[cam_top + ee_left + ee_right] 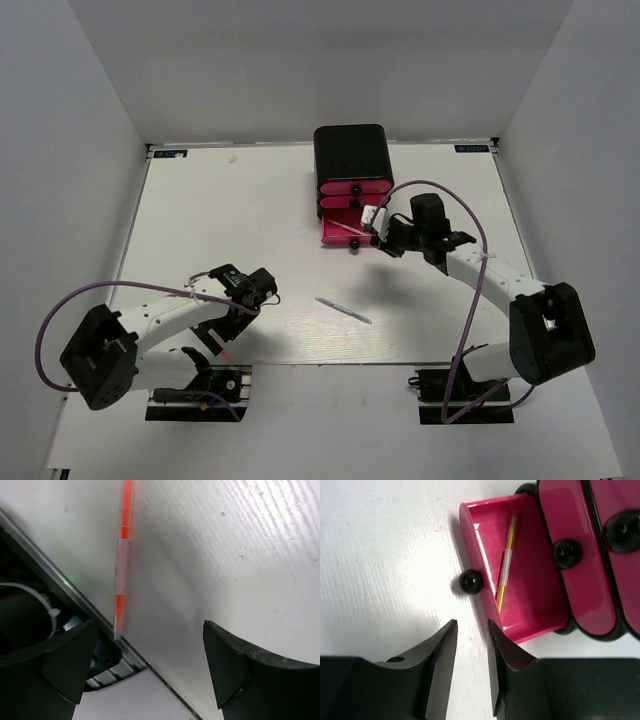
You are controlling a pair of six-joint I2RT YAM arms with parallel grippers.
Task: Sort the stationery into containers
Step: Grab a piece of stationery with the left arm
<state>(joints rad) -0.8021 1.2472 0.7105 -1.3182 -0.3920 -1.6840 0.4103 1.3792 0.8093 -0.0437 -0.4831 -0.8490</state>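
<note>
The containers [351, 189] are pink-fronted drawers in a black box at the back of the table. The bottom drawer [532, 605] is pulled out, and a thin yellow pen [506, 567] lies inside it. My right gripper [471, 625] hovers just to the right of that drawer's black knob [470, 581], open by a narrow gap with nothing between the fingers. A thin orange-red pen [122, 560] lies by the table's near edge. My left gripper [150, 650] stands wide open above it, empty. A grey-blue pen [343, 310] lies mid-table.
The upper two drawers [570, 555] are closed. A metal rail [65, 587] runs along the near table edge right beside the orange-red pen. White walls enclose the table on three sides.
</note>
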